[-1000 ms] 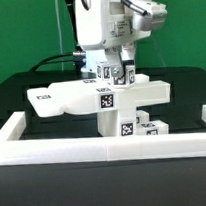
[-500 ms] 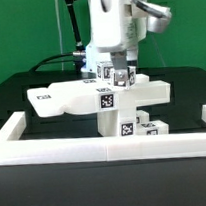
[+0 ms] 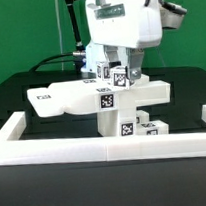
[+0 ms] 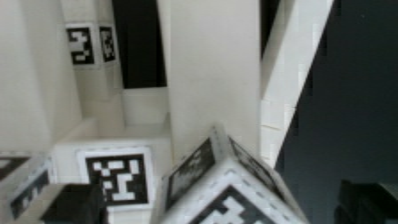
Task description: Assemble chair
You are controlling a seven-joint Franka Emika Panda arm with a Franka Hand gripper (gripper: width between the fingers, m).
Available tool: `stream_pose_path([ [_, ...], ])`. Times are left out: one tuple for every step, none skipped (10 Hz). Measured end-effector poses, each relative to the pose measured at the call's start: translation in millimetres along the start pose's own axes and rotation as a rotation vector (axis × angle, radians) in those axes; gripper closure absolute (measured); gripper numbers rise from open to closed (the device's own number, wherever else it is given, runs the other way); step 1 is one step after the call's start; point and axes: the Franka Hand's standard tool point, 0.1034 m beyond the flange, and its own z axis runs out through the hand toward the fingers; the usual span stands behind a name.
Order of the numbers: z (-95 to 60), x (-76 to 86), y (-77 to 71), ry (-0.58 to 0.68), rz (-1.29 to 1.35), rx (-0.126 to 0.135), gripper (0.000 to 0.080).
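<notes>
Wrist turned in place since earlier; my claw [image 3: 126, 73] on chair [image 3: 100, 96] part, grip unclear. Next: seat it squarely.

End effector [image 3: 127, 73] still about as high above the chair [image 3: 101, 97]; arm body turned

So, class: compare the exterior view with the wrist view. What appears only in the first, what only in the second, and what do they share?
Only the exterior view shows the robot arm and the green backdrop. Only the wrist view shows a close look down between upright white chair parts, with a dark gap beside them. Both show the white border wall, the black table and white chair parts bearing black-and-white tags. The gripper's fingers cannot be made out clearly in the wrist view.
</notes>
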Motion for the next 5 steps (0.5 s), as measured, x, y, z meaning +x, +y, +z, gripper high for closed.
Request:
stream_pose_path([
  [-0.2,0.9,0.2,0.000,-0.112,0.000,0.0151],
  [0.0,1.8,0.5,0.000,-0.198,-0.001,0.0151],
  [0.4,2.1,0.8,-0.001,-0.285,-0.001,0.0151],
  [0.8,2.1,0.9,-0.001,-0.365,-0.002,0.0151],
  [1.0,2.2,1.1,-0.001,-0.436,-0.003,0.0151],
])
